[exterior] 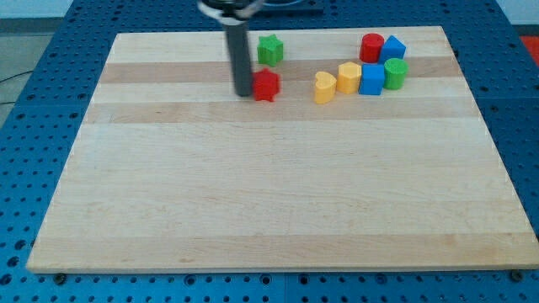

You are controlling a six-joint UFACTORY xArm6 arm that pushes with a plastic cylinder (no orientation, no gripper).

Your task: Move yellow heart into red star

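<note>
bare wooden board [278, 202] fills the view's bottom half, with every block up near its top. going left to right: my tip [243, 93] rests just left of the red star [266, 85], touching or nearly so; as a plain rod it grasps nothing. green star [269, 50] sits above. apart to the right lies the yellow heart [324, 87], then yellow block [349, 78], blue cube [371, 79], green cylinder [395, 73], with red cylinder [371, 47] and blue block [393, 48] behind.
</note>
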